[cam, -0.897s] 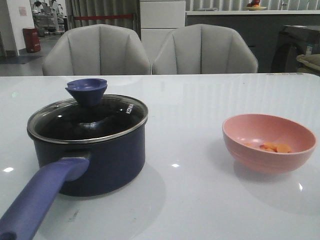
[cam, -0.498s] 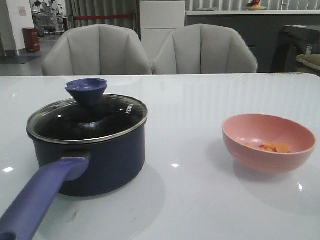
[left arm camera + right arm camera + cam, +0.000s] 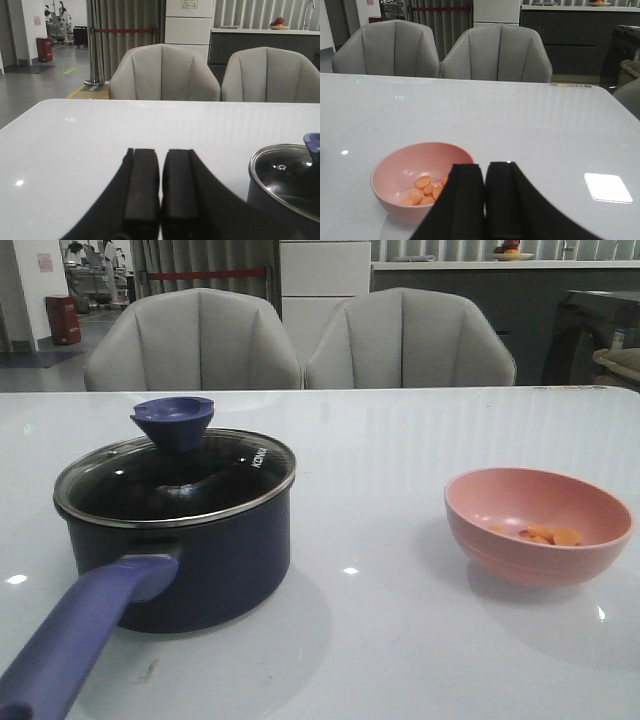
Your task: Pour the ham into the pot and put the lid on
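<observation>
The dark navy pot (image 3: 190, 555) stands at the table's left, its purple-blue handle (image 3: 75, 640) pointing toward the front edge. The glass lid (image 3: 175, 480) with its blue knob (image 3: 172, 422) sits on the pot. Several orange-pink ham slices (image 3: 548, 535) lie in a pink bowl (image 3: 537, 525) at the right. Neither gripper shows in the front view. In the left wrist view my left gripper (image 3: 160, 160) is shut and empty over bare table, with the pot's lid (image 3: 287, 175) off to one side. In the right wrist view my right gripper (image 3: 485, 172) is shut and empty, beside the pink bowl (image 3: 415, 180) and ham (image 3: 426, 190).
The white glossy table (image 3: 400, 440) reaches back to two grey chairs (image 3: 300, 340). Behind them are a counter and cabinets. Between pot and bowl lies bare table surface.
</observation>
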